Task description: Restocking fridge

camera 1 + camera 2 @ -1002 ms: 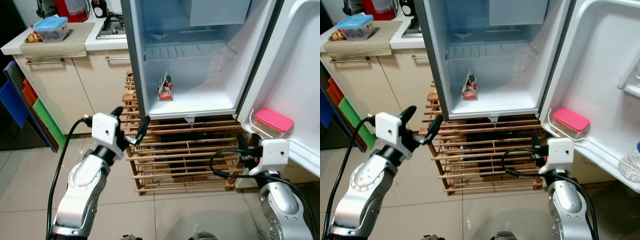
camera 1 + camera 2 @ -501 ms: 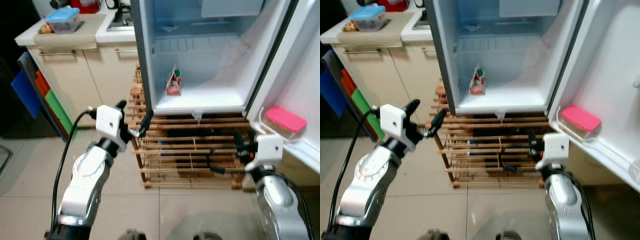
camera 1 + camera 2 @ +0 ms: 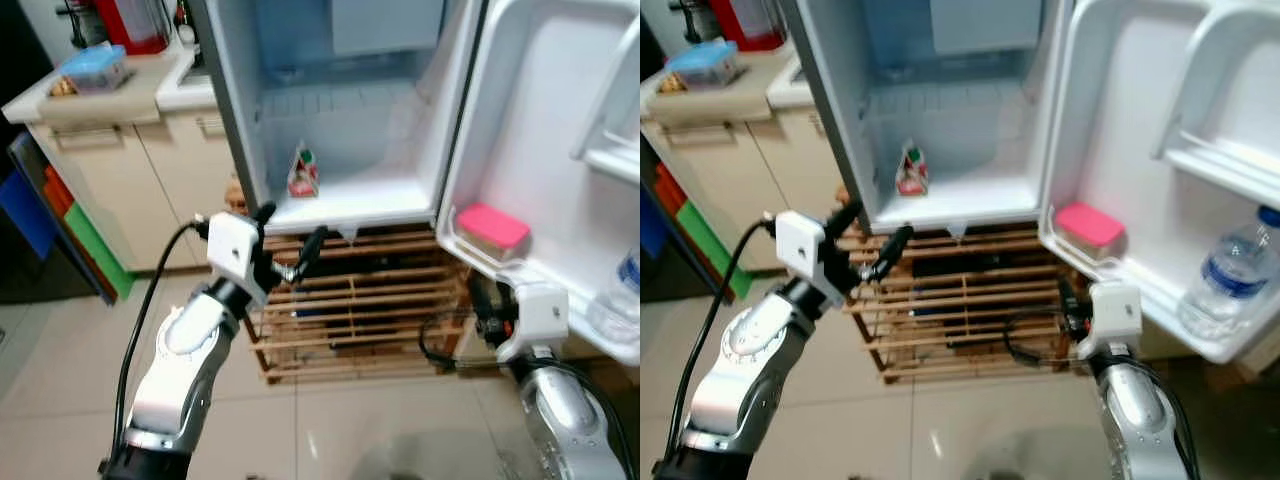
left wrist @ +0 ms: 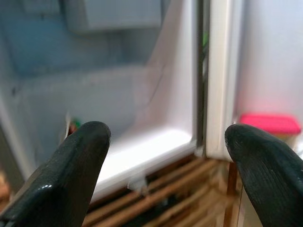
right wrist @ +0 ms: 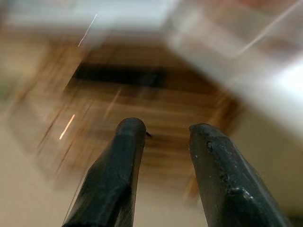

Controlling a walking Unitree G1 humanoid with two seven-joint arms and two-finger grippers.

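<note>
Left gripper (image 3: 290, 245) fingers spread wide, empty, raised before wooden rack (image 3: 370, 310); right gripper (image 5: 163, 132) low, narrow gap, empty. Carton (image 3: 302, 173), probably upright, on fridge (image 3: 330, 210) floor, ahead and above left fingers; left arm nearer. Pink box (image 3: 492, 228) in door shelf

Slatted wooden rack (image 3: 360, 310), glossy tiles (image 3: 60, 400)

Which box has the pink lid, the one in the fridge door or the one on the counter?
The box in the fridge door. Its lid is pink; the counter box has a blue lid.
</note>
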